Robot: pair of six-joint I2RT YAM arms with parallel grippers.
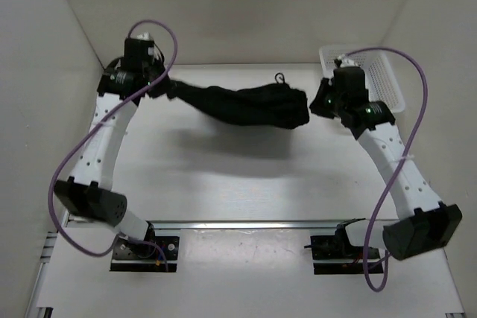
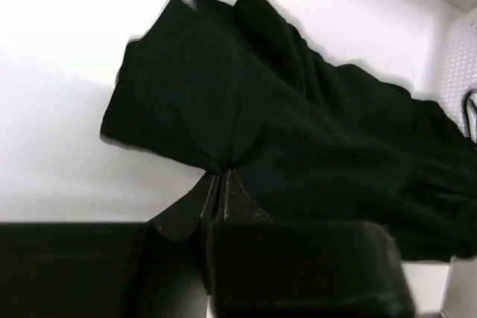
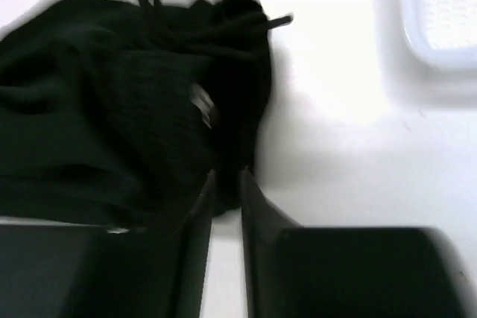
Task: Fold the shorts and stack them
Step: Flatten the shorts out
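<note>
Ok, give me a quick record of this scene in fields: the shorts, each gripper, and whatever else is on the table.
shorts: black, bunched into a long roll, stretched between the two grippers, not folded flat
left gripper: shut on the shorts at their left end
right gripper: at the shorts' right end, narrow gap between the fingers, grip unclear
basket: white, at the far right of the table, apart from the shorts

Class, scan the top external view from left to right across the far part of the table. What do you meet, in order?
left gripper → shorts → right gripper → white basket
</note>
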